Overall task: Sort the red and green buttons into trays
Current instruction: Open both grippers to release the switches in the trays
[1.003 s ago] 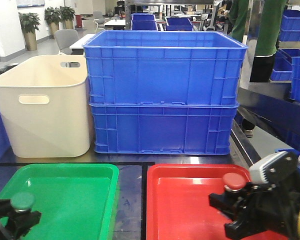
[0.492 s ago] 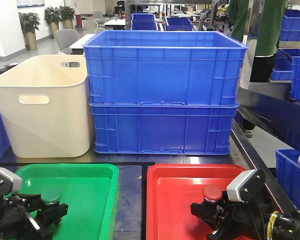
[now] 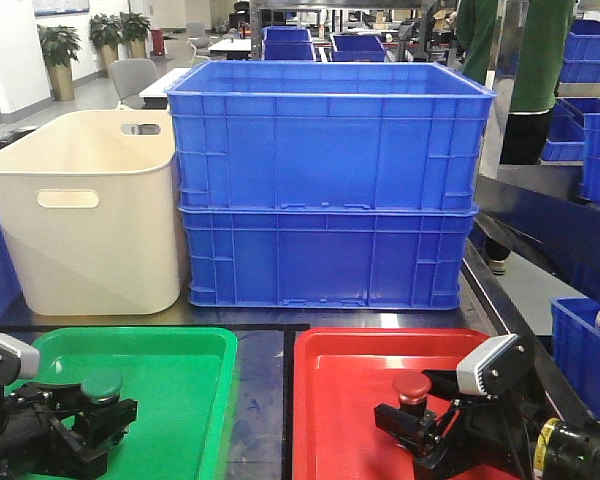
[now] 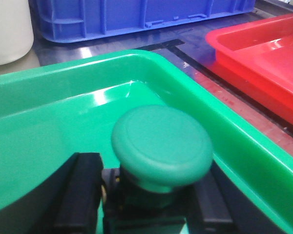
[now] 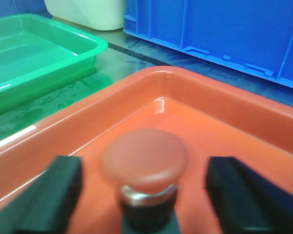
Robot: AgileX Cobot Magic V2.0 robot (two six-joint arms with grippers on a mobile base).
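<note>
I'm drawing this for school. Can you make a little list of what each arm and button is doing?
Left gripper: jaws pressed on round-capped green push button, over glossy green plastic tray
Right gripper: jaws apart, either side of round-capped red push button
Red button: within glossy red plastic tray
Behind: stacked blue plastic crates, cream tub

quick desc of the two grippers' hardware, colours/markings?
Both are black, blocky parallel-finger units. Each carries a white-grey camera housing on top: left gripper, right gripper. The right arm shows a yellow ring band near the wrist. From the wrist cameras the fingers look like matte black slabs. No legible markings.
</note>
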